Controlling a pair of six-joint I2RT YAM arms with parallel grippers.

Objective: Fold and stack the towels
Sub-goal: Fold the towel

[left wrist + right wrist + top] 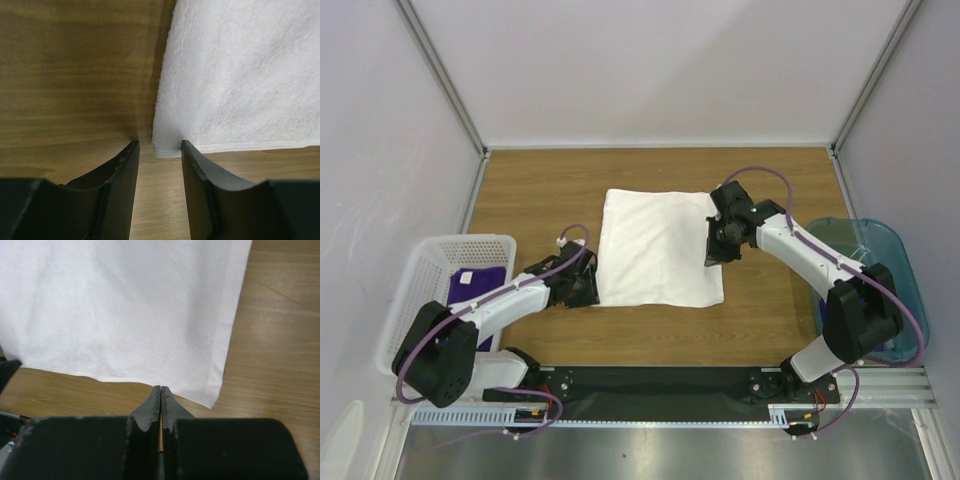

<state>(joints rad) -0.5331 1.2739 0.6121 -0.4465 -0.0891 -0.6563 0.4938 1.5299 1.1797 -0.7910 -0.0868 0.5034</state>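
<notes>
A large white towel [655, 250] lies spread flat in the middle of the wooden table. My left gripper [590, 284] is open at the towel's near left corner. In the left wrist view the corner [167, 146] sits between the two fingers [122, 170], low at the table, and is not pinched. My right gripper [712, 258] is over the towel's right edge. In the right wrist view it [161, 390] is shut with nothing between its jaws, and the white towel [125, 310] spreads beyond the tips. A deep-purple towel [475, 290] lies in the white basket.
The white perforated basket [430, 262] stands at the left beside the left arm. A teal plastic bin [880, 270] stands at the right edge behind the right arm. Bare wood [760, 190] surrounds the towel.
</notes>
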